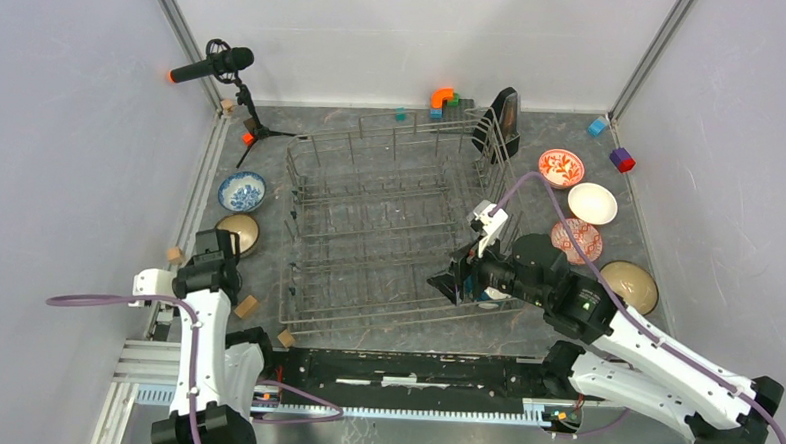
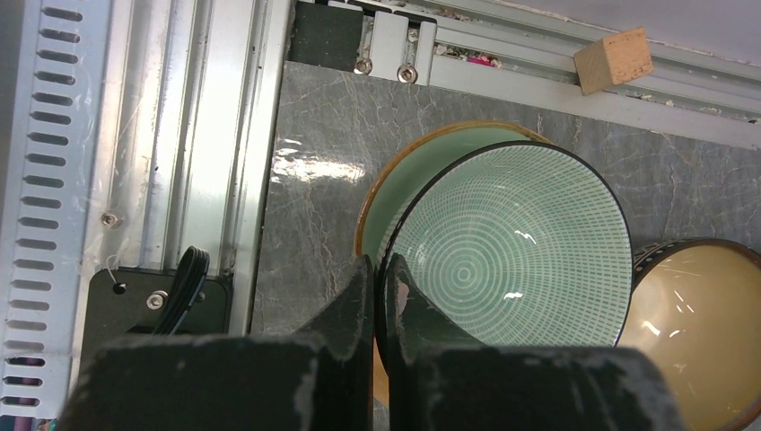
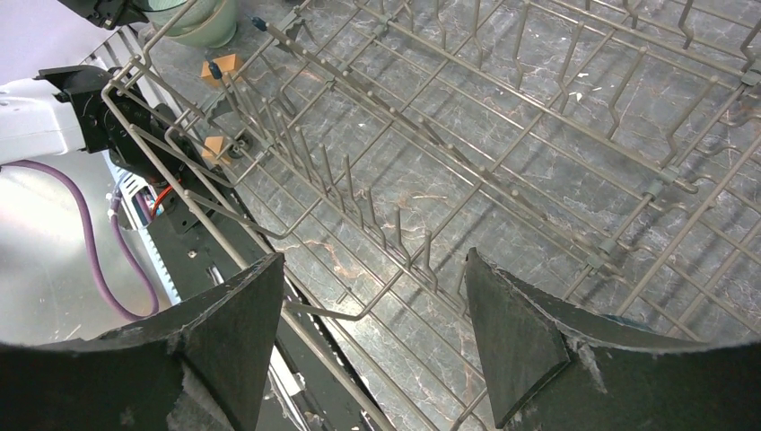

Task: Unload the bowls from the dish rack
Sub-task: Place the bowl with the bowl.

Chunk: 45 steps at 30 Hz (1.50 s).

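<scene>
My left tool (image 2: 378,278) is pinched nearly closed on the rim of the mint green bowl (image 2: 511,260). That bowl sits nested in a second bowl (image 2: 386,193) on the worktop (image 2: 314,206), at 9 o'clock from the dish rack (image 1: 384,222). My right tool (image 3: 370,269) gapes wide over the rack's 4 o'clock corner, holding nothing. The white bowl (image 1: 592,203) sits at 3 o'clock.

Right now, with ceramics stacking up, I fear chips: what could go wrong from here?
The left pincer grips the green lined bowl by its rim, off-centre over the mint bowl below; it may land askew and knock. The tan bowl sits close beside it, so a sideways drift might clip it. The open right pincer hangs over the dish rack and could snag tines.
</scene>
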Available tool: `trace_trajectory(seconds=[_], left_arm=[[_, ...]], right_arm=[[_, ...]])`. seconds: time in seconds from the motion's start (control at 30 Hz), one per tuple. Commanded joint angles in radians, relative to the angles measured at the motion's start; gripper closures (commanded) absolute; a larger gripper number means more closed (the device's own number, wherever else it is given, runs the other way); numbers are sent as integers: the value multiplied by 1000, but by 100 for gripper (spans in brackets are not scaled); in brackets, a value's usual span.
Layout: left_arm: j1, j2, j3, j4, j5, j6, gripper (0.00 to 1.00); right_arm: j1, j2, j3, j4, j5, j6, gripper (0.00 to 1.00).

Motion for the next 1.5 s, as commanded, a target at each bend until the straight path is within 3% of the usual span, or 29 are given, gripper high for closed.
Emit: trace_trajectory(seconds=[0.0, 0.27, 0.5, 1.07, 1.33, 1.47], left_arm=[[8, -17, -8, 71, -55, -61, 98], [9, 2, -23, 84, -58, -62, 97], [8, 27, -28, 82, -53, -70, 86], [8, 37, -17, 63, -85, -71, 79], [9, 5, -9, 63, -73, -53, 62], [8, -9, 5, 46, -81, -44, 61]], right_arm=[[0, -17, -7, 8, 23, -14, 21], [1, -25, -9, -3, 37, -22, 21], [1, -28, -10, -12, 44, -28, 21], [0, -34, -20, -17, 57, -37, 20], [0, -36, -21, -17, 57, -39, 20], [0, -30, -23, -11, 51, -36, 20]])
